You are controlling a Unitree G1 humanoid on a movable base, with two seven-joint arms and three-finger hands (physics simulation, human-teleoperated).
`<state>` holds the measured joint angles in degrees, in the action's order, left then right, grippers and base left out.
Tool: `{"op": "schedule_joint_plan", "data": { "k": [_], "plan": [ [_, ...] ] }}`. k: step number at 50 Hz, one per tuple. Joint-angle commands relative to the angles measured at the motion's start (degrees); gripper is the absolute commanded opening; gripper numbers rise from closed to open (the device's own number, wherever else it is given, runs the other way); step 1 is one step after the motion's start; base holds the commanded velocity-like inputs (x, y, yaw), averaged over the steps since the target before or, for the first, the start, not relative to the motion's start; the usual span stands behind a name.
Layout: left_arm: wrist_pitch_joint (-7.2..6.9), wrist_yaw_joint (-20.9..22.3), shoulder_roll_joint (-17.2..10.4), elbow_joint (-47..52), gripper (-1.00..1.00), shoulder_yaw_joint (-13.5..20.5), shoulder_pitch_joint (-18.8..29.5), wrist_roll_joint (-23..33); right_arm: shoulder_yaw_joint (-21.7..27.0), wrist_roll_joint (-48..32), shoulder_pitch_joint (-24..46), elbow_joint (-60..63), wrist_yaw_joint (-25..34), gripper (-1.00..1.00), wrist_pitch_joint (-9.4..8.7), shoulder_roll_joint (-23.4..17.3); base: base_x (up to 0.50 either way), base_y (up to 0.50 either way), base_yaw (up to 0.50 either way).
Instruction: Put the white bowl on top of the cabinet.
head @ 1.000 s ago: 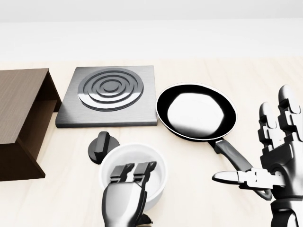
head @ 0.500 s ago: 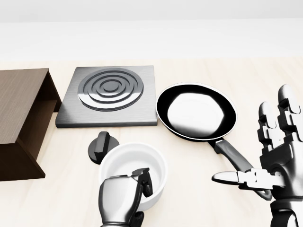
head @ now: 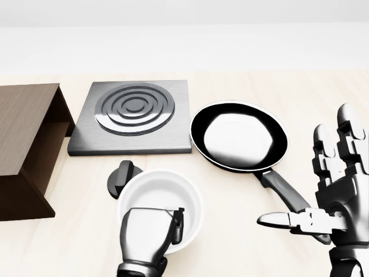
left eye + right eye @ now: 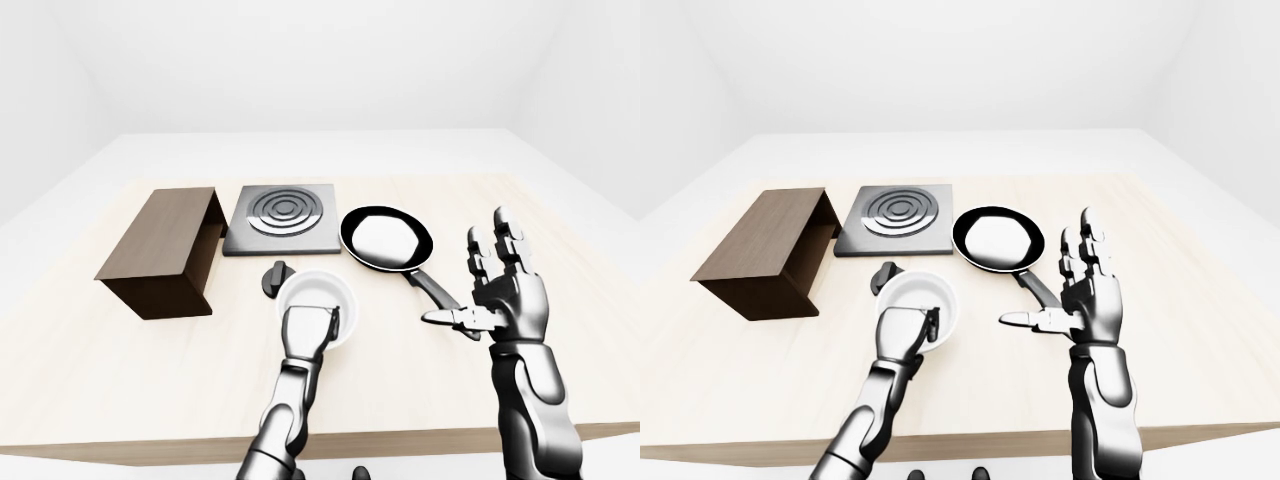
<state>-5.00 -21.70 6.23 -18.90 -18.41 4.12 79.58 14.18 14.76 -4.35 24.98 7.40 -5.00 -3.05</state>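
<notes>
The white bowl (image 3: 164, 193) stands at the lower middle of the head view, on the light wooden table. My left hand (image 3: 167, 228) comes up from the bottom edge and its fingers (image 3: 179, 224) are curled over the bowl's near rim, shut on it. The dark brown cabinet (image 3: 23, 130) lies at the left, with its open side facing right; its flat top is bare. It also shows in the left-eye view (image 4: 160, 245). My right hand (image 3: 323, 190) is open and empty at the right, fingers spread upward, beside the pan's handle.
A grey hob plate (image 3: 135, 112) with rings lies above the bowl. A black frying pan (image 3: 239, 135) lies to its right, its handle (image 3: 282, 193) pointing at my right hand. A black knob (image 3: 122, 178) sits just left of the bowl, between it and the cabinet.
My left fingers, stretched into the bowl a second ago, have curled shut over its near rim. The bowl has shifted slightly left and up. The right hand has barely moved.
</notes>
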Motion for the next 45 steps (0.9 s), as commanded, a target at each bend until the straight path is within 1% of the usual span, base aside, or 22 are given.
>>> {"op": "schedule_joint_plan", "data": {
  "k": [1,8,9,11,15,31,34,36,38,40,43,44,45],
  "plan": [
    [0.00,3.12,-0.44,3.79,-1.00,0.84,0.75,6.54,-0.38,-0.33,-0.43,0.22,0.50,1.00,0.00,0.29,0.00,0.00,0.00],
    [0.00,7.58,-0.60,8.61,-1.00,1.16,-0.11,9.96,-0.47,-0.41,-0.97,0.90,0.83,1.00,0.00,0.43,0.00,0.00,0.00],
    [0.00,7.62,-0.57,8.65,-1.00,1.21,-0.13,10.04,-0.46,-0.41,-0.97,0.91,0.84,1.00,0.00,0.44,0.00,0.00,0.00],
    [0.00,9.32,-0.67,10.71,-1.00,0.97,-0.68,11.51,-0.30,-0.24,-1.07,1.27,0.92,1.00,0.00,0.46,0.00,0.00,0.00],
    [0.00,10.75,-0.59,12.47,-1.00,1.30,-1.03,12.77,-0.24,-0.27,-1.03,1.20,0.99,1.00,0.00,0.50,0.00,0.00,0.00],
    [0.00,16.06,-0.92,19.88,-1.00,2.76,-1.77,15.20,-0.82,-0.88,-0.99,0.45,0.96,1.00,0.00,0.66,0.00,0.00,0.00],
    [0.00,18.27,-1.06,23.02,-1.00,3.25,-1.51,15.85,-0.96,-0.97,-1.07,0.45,0.99,1.00,0.00,0.67,0.00,0.00,0.00],
    [0.00,19.38,-1.01,25.34,-1.00,3.71,-1.11,15.73,-1.18,-1.16,-1.14,0.37,0.96,1.00,0.00,0.74,0.00,0.00,0.00],
    [0.00,19.39,-0.90,26.10,-1.00,3.96,-0.86,15.34,-1.27,-1.24,-1.17,0.37,0.95,1.00,0.00,0.76,0.00,0.00,0.00],
    [0.00,20.94,-0.75,26.98,-1.00,5.04,1.04,14.67,-1.52,-1.48,-1.08,-0.01,0.93,1.00,0.00,0.81,0.00,0.00,0.00],
    [0.00,20.83,-0.44,27.69,-1.00,5.89,2.42,13.36,-1.63,-1.61,-1.08,-0.16,0.88,1.00,0.00,0.81,0.00,0.00,0.00],
    [0.00,21.73,-0.47,27.73,-1.00,7.16,4.70,12.38,-1.95,-1.87,-1.28,-0.07,0.85,1.00,0.00,0.92,0.00,0.00,0.00],
    [0.00,21.78,-0.47,27.72,-1.00,7.24,4.84,12.32,-1.97,-1.88,-1.29,-0.07,0.84,1.00,0.00,0.92,0.00,0.00,0.00]
  ]
}}
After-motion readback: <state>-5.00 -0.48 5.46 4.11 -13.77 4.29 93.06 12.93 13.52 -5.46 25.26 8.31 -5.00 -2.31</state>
